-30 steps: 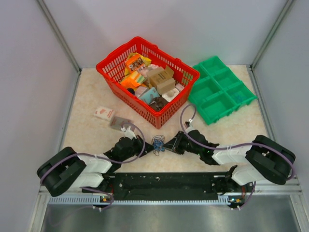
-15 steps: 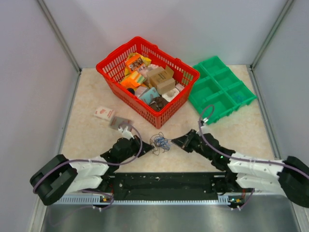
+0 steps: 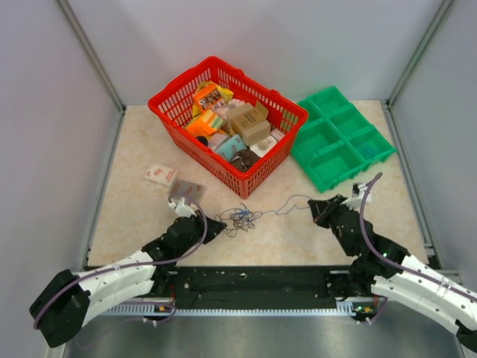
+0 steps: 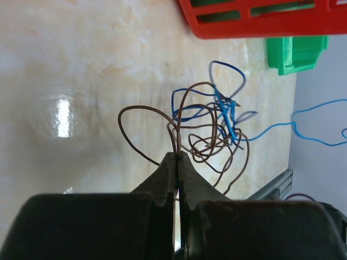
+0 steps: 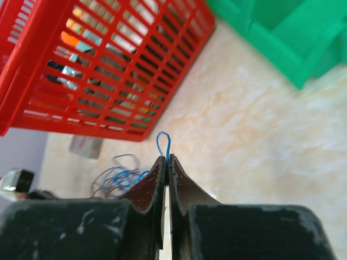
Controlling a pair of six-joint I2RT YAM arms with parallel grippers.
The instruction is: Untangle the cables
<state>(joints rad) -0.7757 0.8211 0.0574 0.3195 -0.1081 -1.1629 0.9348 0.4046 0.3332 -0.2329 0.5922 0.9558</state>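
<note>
The cables (image 3: 240, 217) are a small tangle of thin dark and blue wires on the table in front of the red basket. In the left wrist view the tangle (image 4: 214, 132) shows brown loops knotted with blue ones. My left gripper (image 3: 218, 224) (image 4: 177, 157) is shut on the brown wire at the tangle's left side. My right gripper (image 3: 317, 207) (image 5: 166, 160) is shut on a blue wire (image 5: 164, 143), which stretches out from the tangle to the right (image 3: 287, 203). The tangle (image 5: 116, 176) lies to the left of the right fingers.
A red basket (image 3: 173, 115) full of small boxes stands at the back centre. A green compartment tray (image 3: 344, 142) lies at the back right. Two small packets (image 3: 160, 175) (image 3: 186, 191) lie left of the tangle, close to my left arm.
My right gripper has pulled away to the right, drawing a blue wire out of the tangle. My left gripper has shifted slightly left and stays at the tangle's left side.
</note>
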